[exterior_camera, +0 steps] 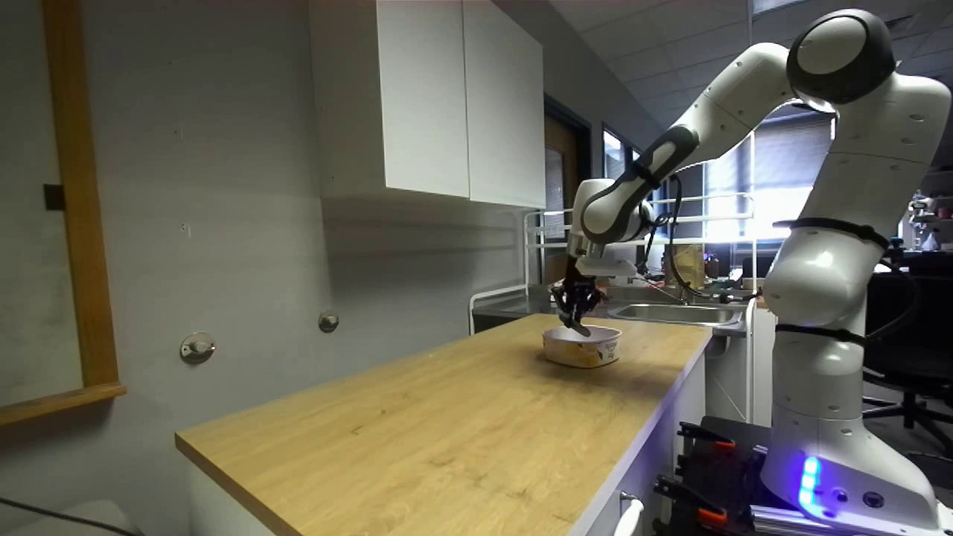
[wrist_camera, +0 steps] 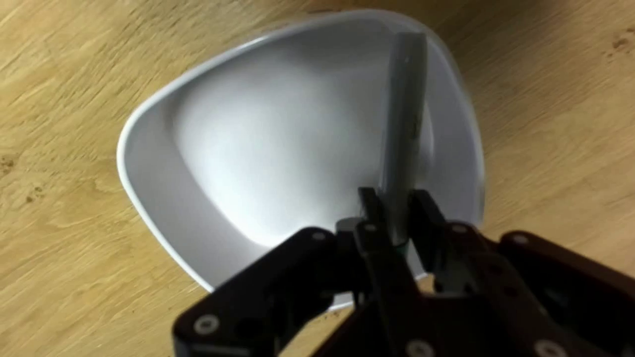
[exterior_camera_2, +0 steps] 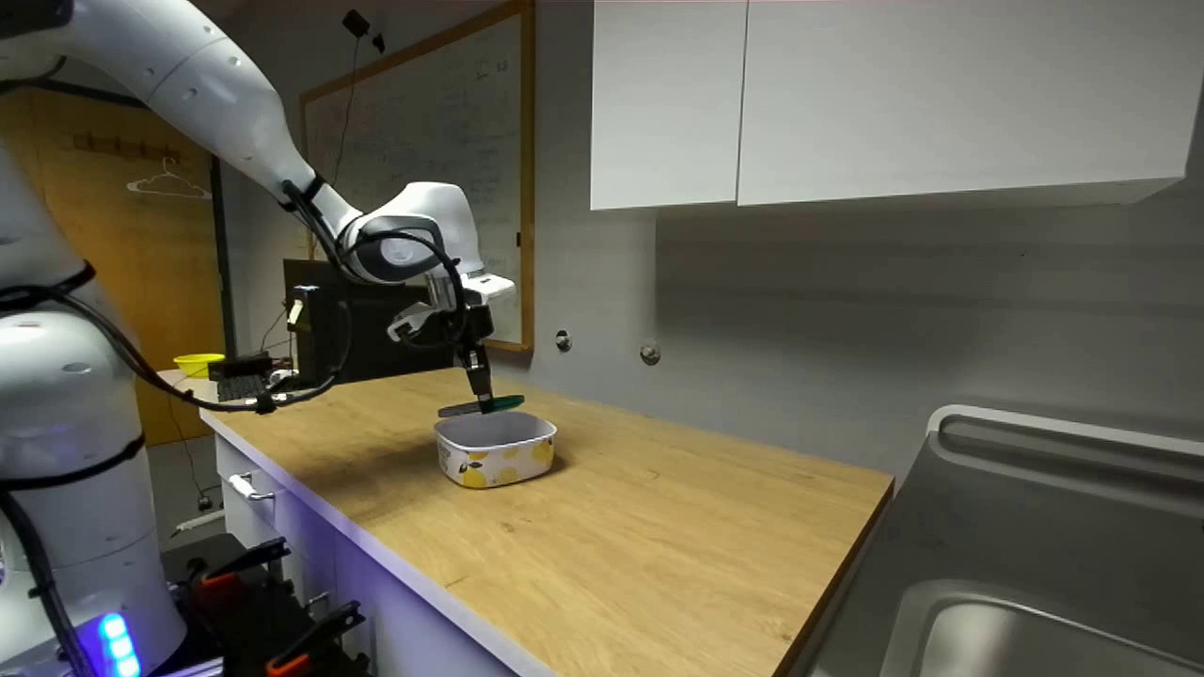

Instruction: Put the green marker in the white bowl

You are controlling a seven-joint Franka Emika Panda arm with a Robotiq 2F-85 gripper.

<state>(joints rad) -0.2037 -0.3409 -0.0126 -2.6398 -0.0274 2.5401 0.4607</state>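
The green marker has a grey barrel and a green end. In an exterior view the marker lies roughly level, just above the bowl's opening. In the wrist view the marker's grey barrel points up the picture over one side of the bowl; its green end is mostly hidden by the fingers. My gripper is shut on the marker; it shows in both exterior views. The white bowl has yellow lemon prints outside and stands upright on the counter, directly below. Its inside looks empty.
White wall cabinets hang over the back of the counter. A metal sink adjoins one counter end. A dark monitor and a yellow bowl are at the far end in an exterior view.
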